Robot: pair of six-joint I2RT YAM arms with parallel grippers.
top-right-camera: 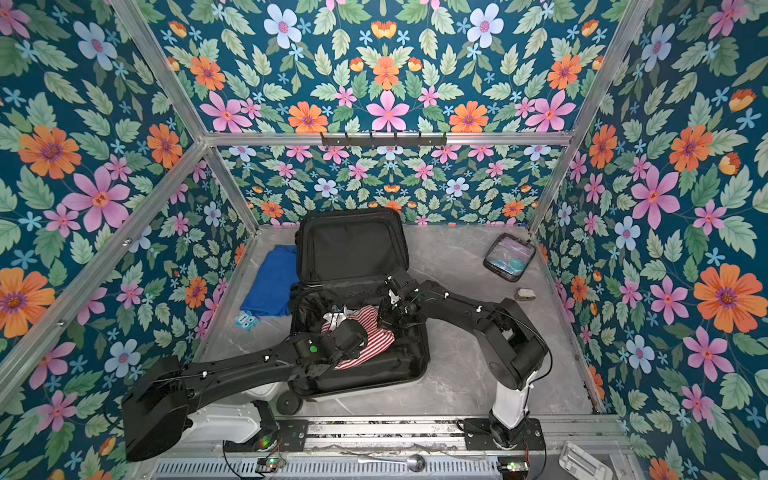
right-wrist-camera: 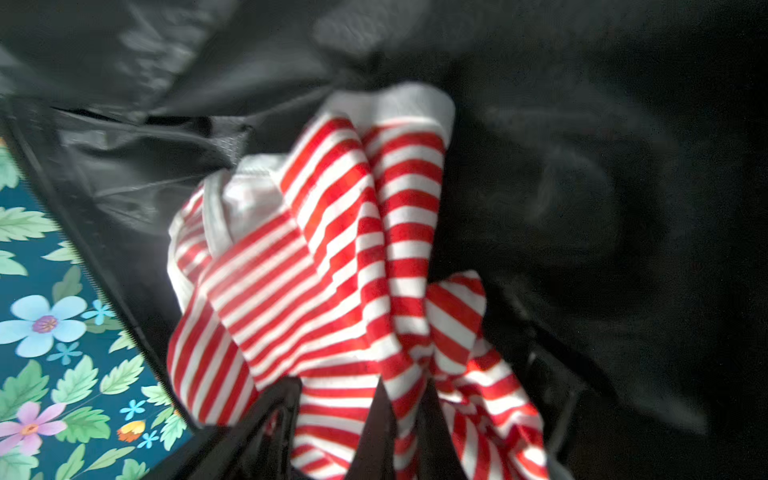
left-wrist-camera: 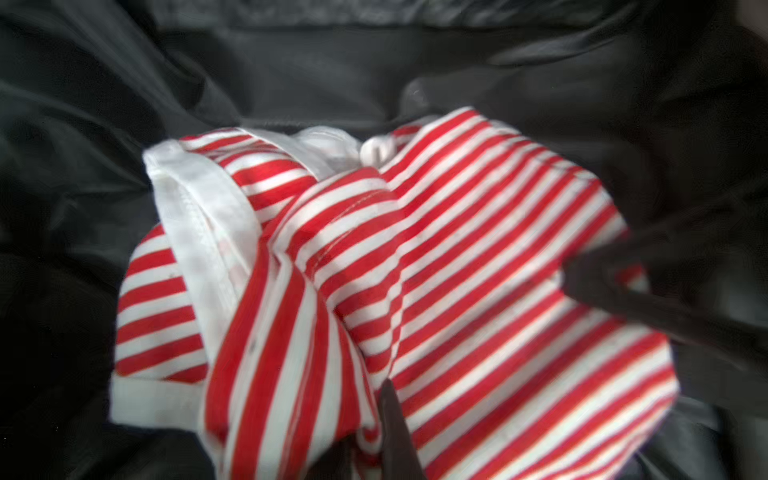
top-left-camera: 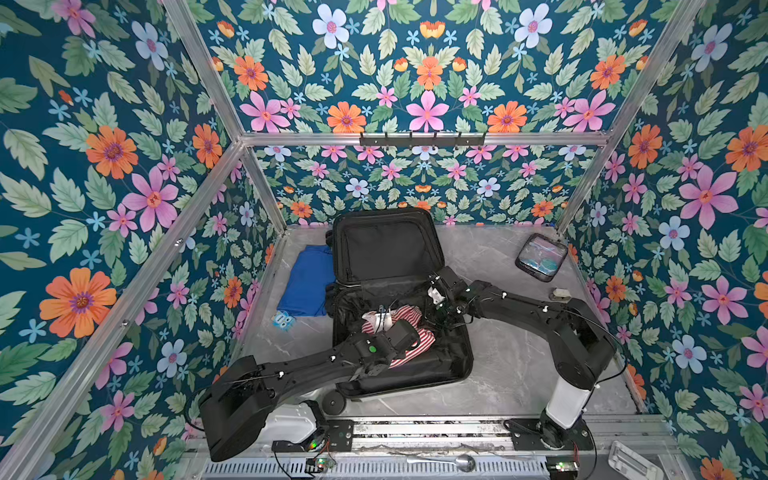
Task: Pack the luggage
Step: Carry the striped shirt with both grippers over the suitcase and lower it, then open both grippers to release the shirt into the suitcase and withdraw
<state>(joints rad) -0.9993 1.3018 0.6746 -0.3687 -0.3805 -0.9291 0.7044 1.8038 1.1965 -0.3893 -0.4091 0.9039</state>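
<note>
Luggage (top-left-camera: 415, 374) lies open on the table (top-left-camera: 507, 365), lid (top-left-camera: 386, 249) up at the back, striped shirt (top-left-camera: 417, 338) in its lower half; right end effector (right-wrist-camera: 345, 436) pinches a shirt fold, left end effector (left-wrist-camera: 390, 411) pinches the cloth too; I judge it stiff, the lid light, best gripped at the rim.

You are seeing the left arm (top-left-camera: 299, 370) and right arm (top-left-camera: 536, 305), both black, wearing white fasteners, trailing thin cables, carrying white housings nearest the rail (top-left-camera: 432, 432).
</note>
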